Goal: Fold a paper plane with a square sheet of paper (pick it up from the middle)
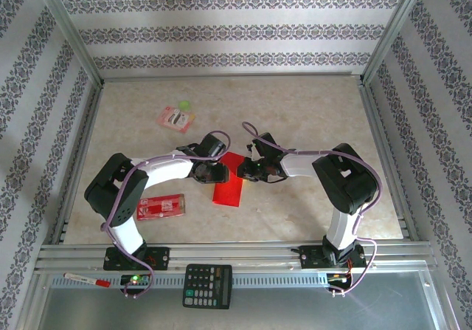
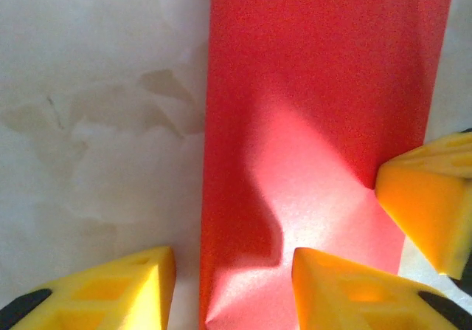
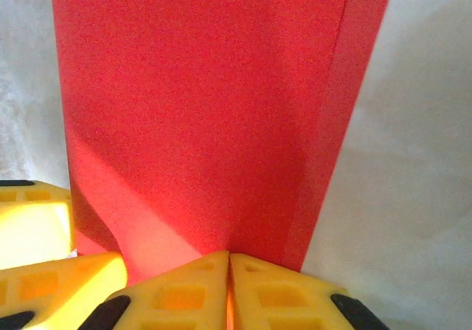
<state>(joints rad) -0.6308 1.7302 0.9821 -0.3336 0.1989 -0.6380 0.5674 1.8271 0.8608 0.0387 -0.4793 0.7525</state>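
The square sheet of paper lies at mid-table, bright red and folded over on itself into a long rectangle; one layer's edge juts past the other. Midway along the sheet my right gripper is shut on its edge, the yellow pads pressed together on the paper. My left gripper is open: one finger rests on the bare table, the other on the red sheet, with the long folded edge between them. In the top view both grippers meet over the sheet's middle.
A red packet with white print lies near the left arm. A pink packet and a green item sit further back. A calculator and a pen rest on the front rail. Metal frame posts border the table.
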